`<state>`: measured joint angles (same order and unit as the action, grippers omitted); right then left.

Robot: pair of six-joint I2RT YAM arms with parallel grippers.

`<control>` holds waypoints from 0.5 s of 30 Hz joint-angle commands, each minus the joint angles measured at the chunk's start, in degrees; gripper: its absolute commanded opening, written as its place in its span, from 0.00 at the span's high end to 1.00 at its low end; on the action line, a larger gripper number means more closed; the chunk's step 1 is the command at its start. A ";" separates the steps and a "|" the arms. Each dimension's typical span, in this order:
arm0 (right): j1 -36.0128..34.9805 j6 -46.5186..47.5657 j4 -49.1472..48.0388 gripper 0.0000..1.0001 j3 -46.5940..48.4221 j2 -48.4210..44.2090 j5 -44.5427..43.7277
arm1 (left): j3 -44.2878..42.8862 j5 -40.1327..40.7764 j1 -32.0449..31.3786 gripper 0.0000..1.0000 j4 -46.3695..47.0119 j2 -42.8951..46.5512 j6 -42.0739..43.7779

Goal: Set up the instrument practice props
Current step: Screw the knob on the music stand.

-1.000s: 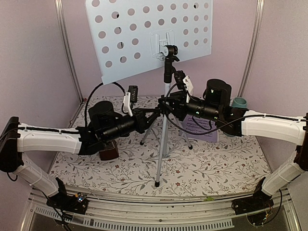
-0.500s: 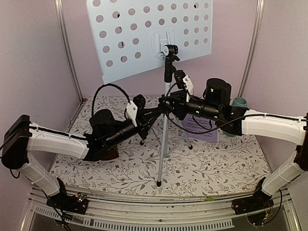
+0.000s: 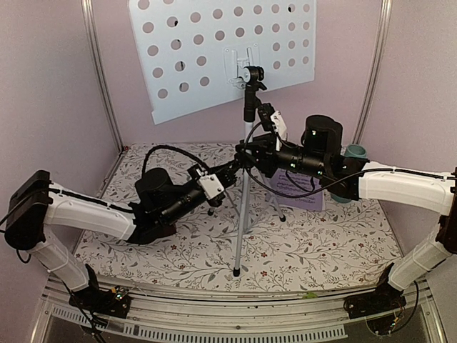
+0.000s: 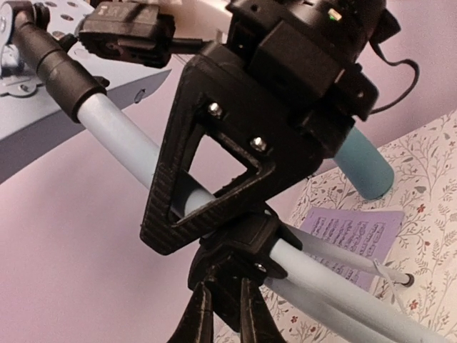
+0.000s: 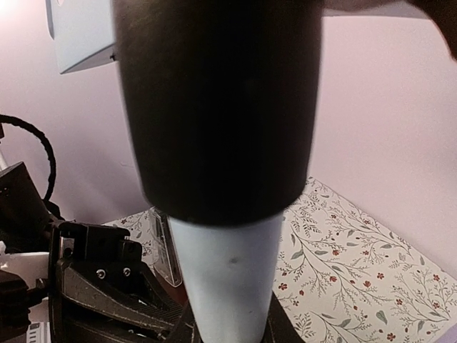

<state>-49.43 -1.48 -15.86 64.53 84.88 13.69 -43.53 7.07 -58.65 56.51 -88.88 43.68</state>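
The music stand has a pale-blue perforated desk (image 3: 214, 50) on a silver pole (image 3: 245, 200) with tripod legs on the floral mat. My right gripper (image 3: 246, 151) is shut around the pole just above the tripod hub. In the right wrist view the pole (image 5: 228, 271) fills the space between the fingers. My left gripper (image 3: 234, 166) comes in from the left. Its fingertips (image 4: 201, 300) pinch the knob on the side of the black hub (image 4: 239, 250). Lilac sheet music (image 3: 300, 191) lies flat behind the right arm. The metronome is hidden behind my left arm from above; only a sliver (image 5: 166, 257) shows.
A teal cup (image 3: 355, 152) stands at the back right beside the sheet music. Silver frame poles (image 3: 100, 78) run up the pink walls on both sides. The floral mat (image 3: 321, 243) covers the table, and the nearest tripod foot (image 3: 234, 273) rests near its front edge.
My left wrist has rolled over and the forearm has dropped lower, while its fingertips stayed at the tripod hub. The right arm and the stand have barely moved.
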 commanded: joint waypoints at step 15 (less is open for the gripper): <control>-1.46 -0.68 12.09 1.00 -1.28 5.06 2.89 | 3.36 4.73 -1.70 0.48 -1.28 0.27 4.66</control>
<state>-49.56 -0.54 -15.49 65.25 85.45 15.29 -41.91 10.33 -59.77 57.12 -89.52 54.30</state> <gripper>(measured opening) 0.174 0.485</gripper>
